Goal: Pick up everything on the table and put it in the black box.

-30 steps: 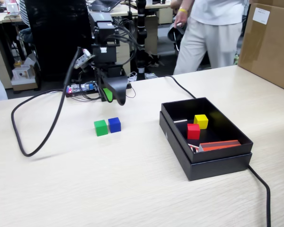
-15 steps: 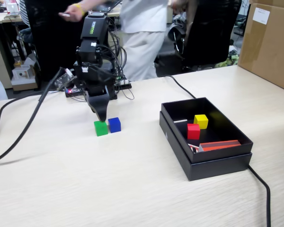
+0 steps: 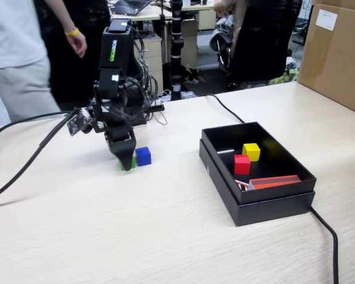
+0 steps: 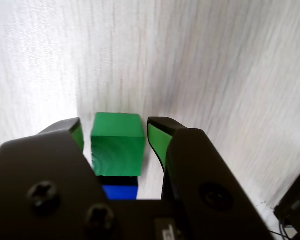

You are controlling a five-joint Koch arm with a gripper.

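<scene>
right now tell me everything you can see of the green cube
The green cube is a small solid block with faint grain rings, sitting flat on the beige table. In the wrist view it lies between the open gripper jaws, a thin gap on each side. The blue cube sits right beside it. In the fixed view the gripper hides most of it.

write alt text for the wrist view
A green cube sits on the pale wood-grain table between the gripper's two open black fingers, a narrow gap on each side. A sliver of the blue cube shows just below it.
</scene>
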